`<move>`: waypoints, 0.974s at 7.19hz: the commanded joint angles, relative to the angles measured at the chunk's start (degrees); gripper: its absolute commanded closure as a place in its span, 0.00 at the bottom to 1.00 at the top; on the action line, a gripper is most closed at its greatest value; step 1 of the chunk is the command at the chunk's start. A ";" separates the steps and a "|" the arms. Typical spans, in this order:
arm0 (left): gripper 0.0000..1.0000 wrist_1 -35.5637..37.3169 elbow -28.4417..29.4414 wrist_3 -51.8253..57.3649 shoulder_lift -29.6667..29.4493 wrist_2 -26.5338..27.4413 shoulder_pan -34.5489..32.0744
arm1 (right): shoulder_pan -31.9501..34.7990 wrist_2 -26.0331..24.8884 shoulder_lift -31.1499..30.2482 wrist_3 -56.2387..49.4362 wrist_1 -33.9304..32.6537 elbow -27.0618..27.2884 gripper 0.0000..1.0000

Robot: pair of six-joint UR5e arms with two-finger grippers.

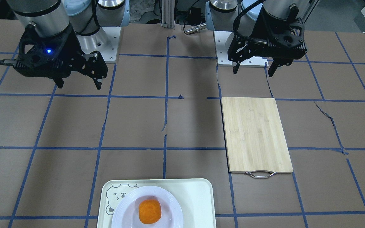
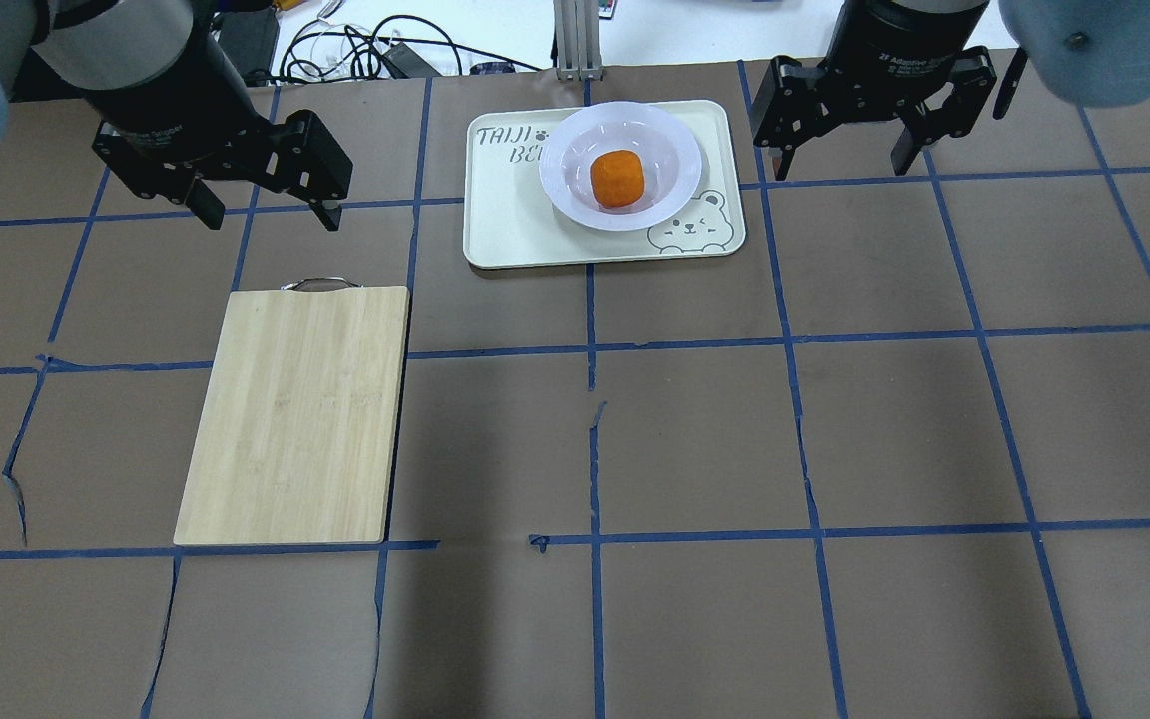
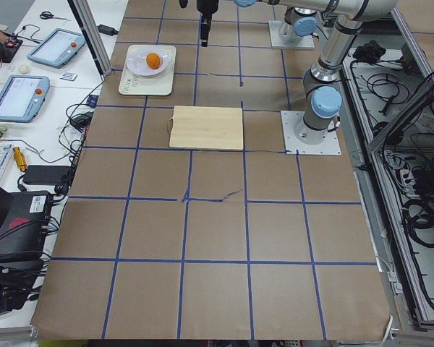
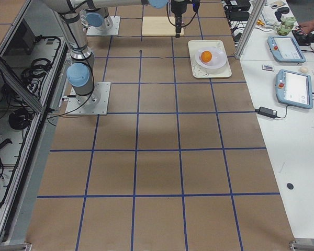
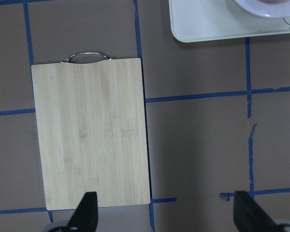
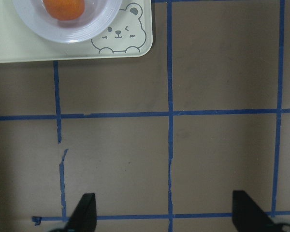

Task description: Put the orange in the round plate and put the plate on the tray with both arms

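Orange (image 1: pixel 150 211) sits in round plate (image 1: pixel 172 205) on tray (image 1: pixel 198 196) | left gripper (image 1: pixel 253 71) and right gripper (image 1: pixel 79 85) both spread, empty | I judge plate glossy, breakable (slippery rim): grip opposite rim edges

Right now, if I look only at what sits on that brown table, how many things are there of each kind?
Small bright orange fruit: 1
Round glossy white plate: 1
Pale cream-green rectangular plastic tray: 1
Light wooden cutting board with a metal handle: 1
Total: 4
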 commanded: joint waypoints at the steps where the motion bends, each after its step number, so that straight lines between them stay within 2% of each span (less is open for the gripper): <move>1: 0.00 0.09 0.00 0.02 0.00 0.09 0.01 | 0.34 -1.94 -0.86 -9.54 -0.03 1.74 0.00; 3: 0.00 0.00 0.00 0.02 0.00 0.09 0.01 | -2.63 -1.24 -0.94 -13.54 -1.69 2.01 0.00; 5: 0.00 0.09 0.00 0.10 0.00 0.09 0.01 | -3.26 2.43 -0.94 -13.37 -1.88 1.92 0.00; 7: 0.00 0.00 0.00 0.10 0.00 0.09 0.01 | -3.35 2.89 -1.03 -12.67 -1.88 1.49 0.00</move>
